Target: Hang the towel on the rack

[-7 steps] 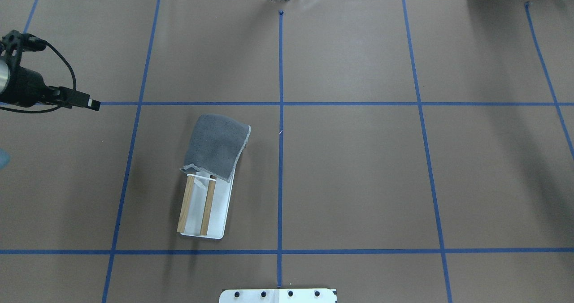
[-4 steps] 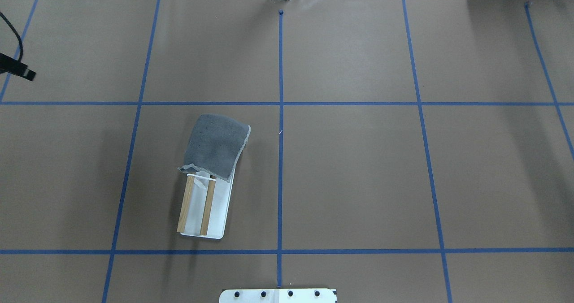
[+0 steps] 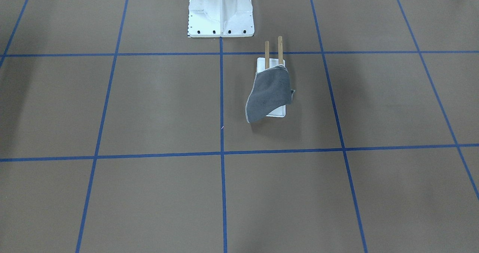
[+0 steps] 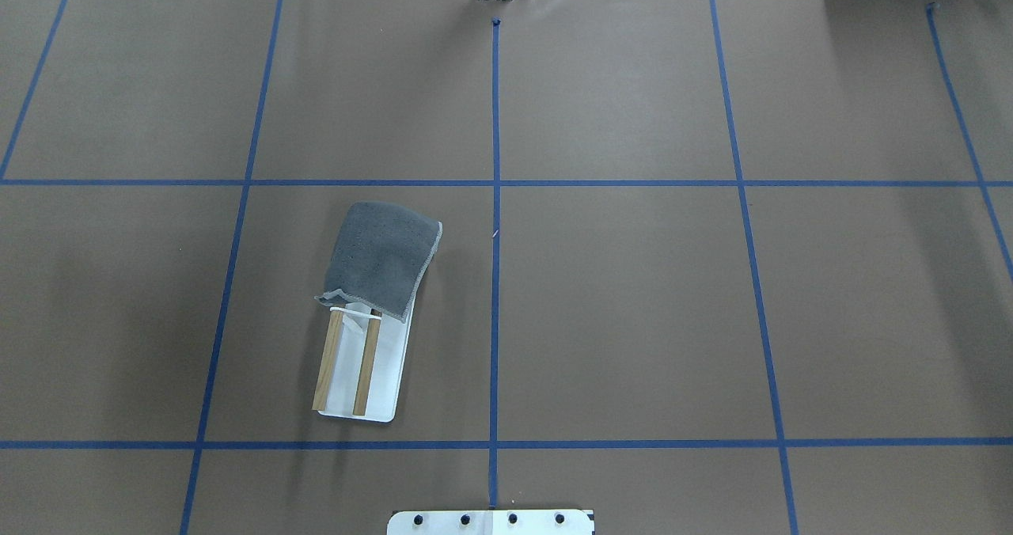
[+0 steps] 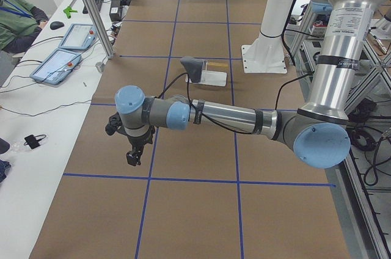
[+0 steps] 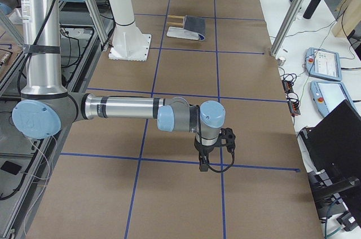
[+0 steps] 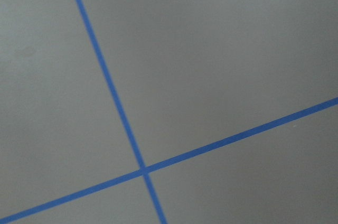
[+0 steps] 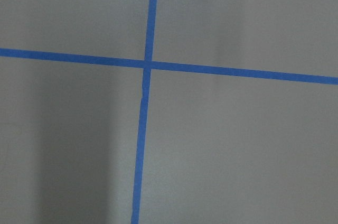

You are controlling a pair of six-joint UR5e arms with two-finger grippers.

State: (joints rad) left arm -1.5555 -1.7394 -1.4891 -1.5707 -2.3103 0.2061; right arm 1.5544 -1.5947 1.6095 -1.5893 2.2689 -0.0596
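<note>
The dark grey towel (image 4: 384, 258) hangs over the far end of the rack (image 4: 388, 385), whose two brown dowels (image 4: 328, 361) stick out from under it. In the front-facing view the towel (image 3: 269, 94) droops over the white base (image 3: 278, 112). The left gripper (image 5: 134, 155) shows only in the exterior left view, far from the rack above the brown paper. The right gripper (image 6: 204, 163) shows in the exterior right view, also far away. I cannot tell whether either is open or shut. Both wrist views show only brown paper and blue tape.
The white bolted pedestal (image 3: 220, 9) stands at the robot's edge, close to the rack. Blue tape lines grid the brown paper. An aluminium post (image 5: 91, 14), tablets (image 5: 58, 66) and a seated operator (image 5: 15, 21) are along the far table edge.
The left gripper has moved out of the overhead view past its left edge. The towel and the rack have not moved.
</note>
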